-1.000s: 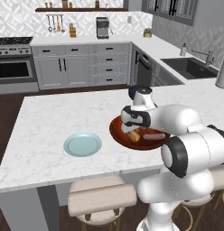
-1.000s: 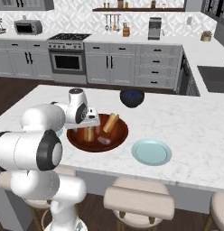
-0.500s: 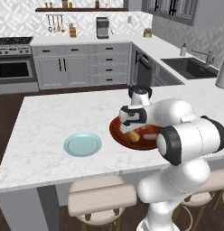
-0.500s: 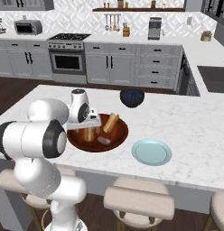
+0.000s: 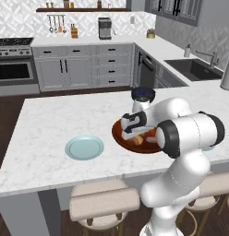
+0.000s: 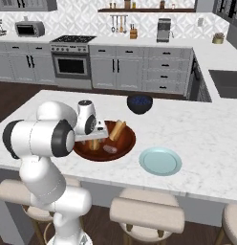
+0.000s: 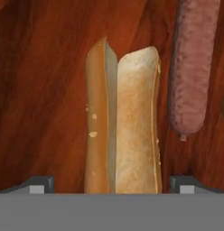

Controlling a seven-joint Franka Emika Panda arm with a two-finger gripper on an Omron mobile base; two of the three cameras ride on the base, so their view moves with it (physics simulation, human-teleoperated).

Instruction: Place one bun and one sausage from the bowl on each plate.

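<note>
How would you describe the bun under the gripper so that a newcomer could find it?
On the white island sits a wide wooden bowl. The bun lies in it between the open gripper's fingertips, thick, tan and split lengthwise, unlike the slim pink sausage beside it.

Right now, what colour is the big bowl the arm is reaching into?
The bowl is reddish-brown wood, clearest in the right base view.

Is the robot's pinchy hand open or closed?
Open: the gripper has its fingertips wide apart, either side of the bun.
</note>
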